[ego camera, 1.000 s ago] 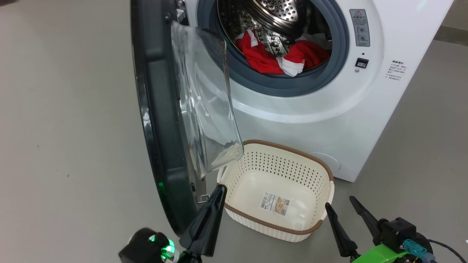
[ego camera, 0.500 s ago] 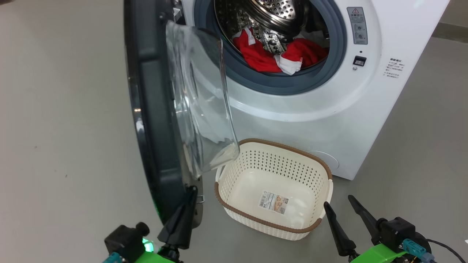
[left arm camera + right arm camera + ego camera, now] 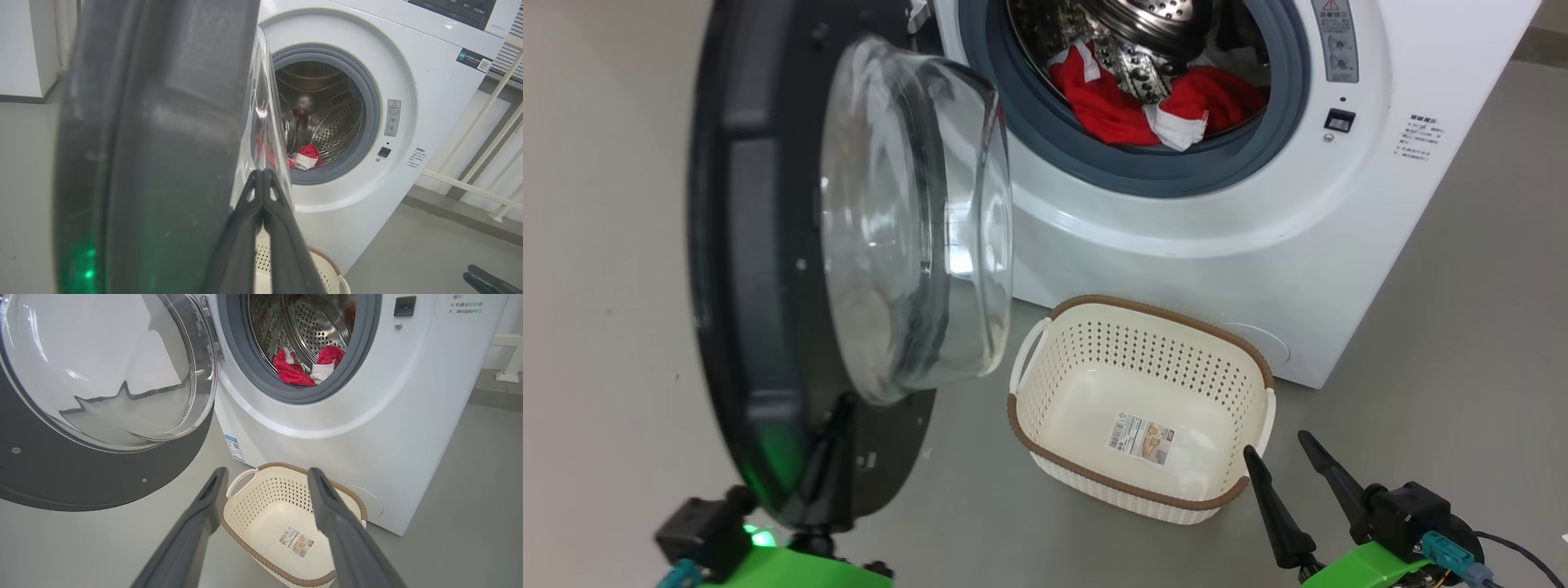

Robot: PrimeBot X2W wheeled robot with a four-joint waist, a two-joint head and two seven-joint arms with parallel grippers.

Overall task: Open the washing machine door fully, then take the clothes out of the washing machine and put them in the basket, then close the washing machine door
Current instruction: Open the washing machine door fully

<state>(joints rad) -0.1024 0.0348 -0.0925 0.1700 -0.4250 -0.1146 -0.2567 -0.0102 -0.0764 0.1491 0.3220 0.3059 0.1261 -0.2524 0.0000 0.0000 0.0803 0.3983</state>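
Left gripper (image 3: 843,404), closed and empty, was pressed to washing machine door (image 3: 743,245) beside basket (image 3: 1143,304); right gripper (image 3: 1274,442) spread wide, empty. Door rebound was judged possible if fingers slipped.

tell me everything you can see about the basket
The basket is a small cream plastic tub, a rounded rectangle with perforated walls, a brown woven-look rim and white loop handles. It stands upright on the grey floor before the washing machine, right of the open washing machine door. It is empty but for a paper label on its bottom. Nothing else seems to touch it.
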